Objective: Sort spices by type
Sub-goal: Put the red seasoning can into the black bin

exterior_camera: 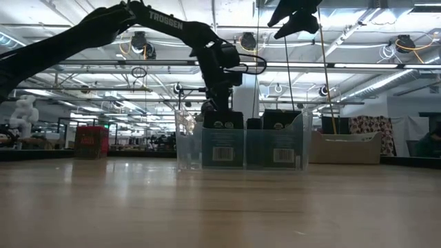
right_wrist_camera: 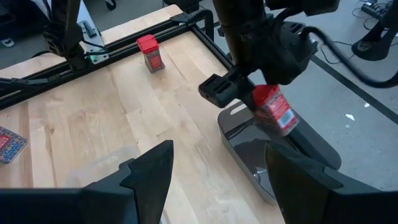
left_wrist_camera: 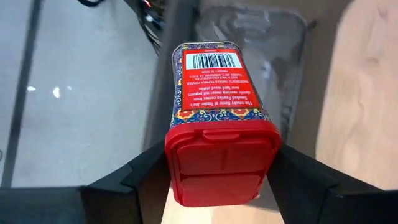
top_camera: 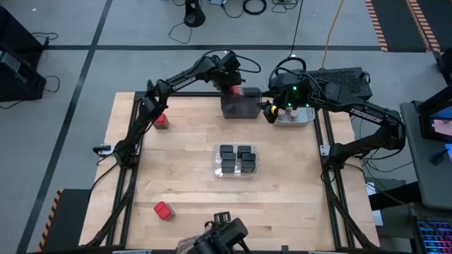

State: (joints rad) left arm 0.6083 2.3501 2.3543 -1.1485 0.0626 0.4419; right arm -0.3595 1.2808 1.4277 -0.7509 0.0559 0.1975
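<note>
One red-topped spice tin (left_wrist_camera: 221, 134) sits clamped in your left gripper (left_wrist_camera: 217, 168), fingers closed against its sides, above the dark grey bin (top_camera: 240, 106) at the table's far edge. Your right gripper (right_wrist_camera: 217, 174) hangs with fingers apart and nothing between them (near the light grey bin (top_camera: 295, 116) holding round jars (top_camera: 285, 111)). Black boxes (top_camera: 237, 159) fill the clear bin (top_camera: 236, 174) mid-table, while two red-topped tins (top_camera: 161, 120) (top_camera: 164, 210) remain loose on the wood.

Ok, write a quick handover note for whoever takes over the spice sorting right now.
Left gripper: shut on a red-topped spice box, held over the dark grey bin at the table's far edge.
Right gripper: open, holding nothing, by the light grey bin with the small jars.
Done: black boxes sit in the clear bin.
Left: drop this box; two red boxes, one standing and one lying, remain on the table.
</note>
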